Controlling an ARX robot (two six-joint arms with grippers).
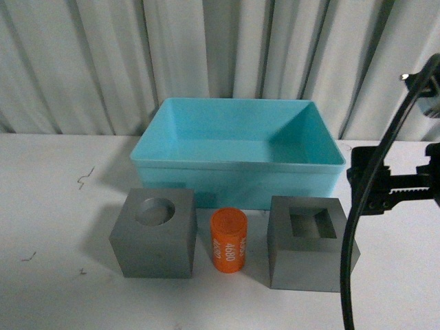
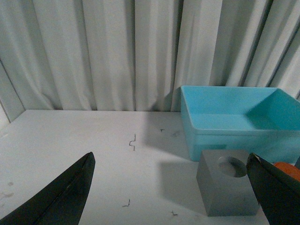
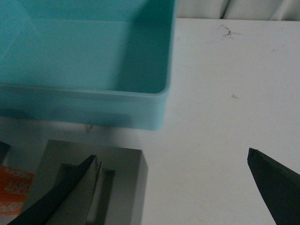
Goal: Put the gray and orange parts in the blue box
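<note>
Right gripper [image 3: 172, 155] spread wide, holding nothing, at 3 o'clock of square-recess cube [image 1: 311, 240]. Left gripper [image 2: 169, 156] wide too. Orange cylinder [image 1: 229, 240] between cubes, round-recess cube [image 1: 152, 232] at its 9 o'clock. Blue box [image 1: 237, 165] at 12 o'clock.

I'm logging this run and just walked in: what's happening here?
Nothing is held yet. The round-recess gray cube, the orange 4680 cylinder and the square-recess gray cube stand in a row before the empty turquoise box. The right gripper is open near the square-recess gray cube; the left gripper is open, facing the round-recess gray cube.
</note>
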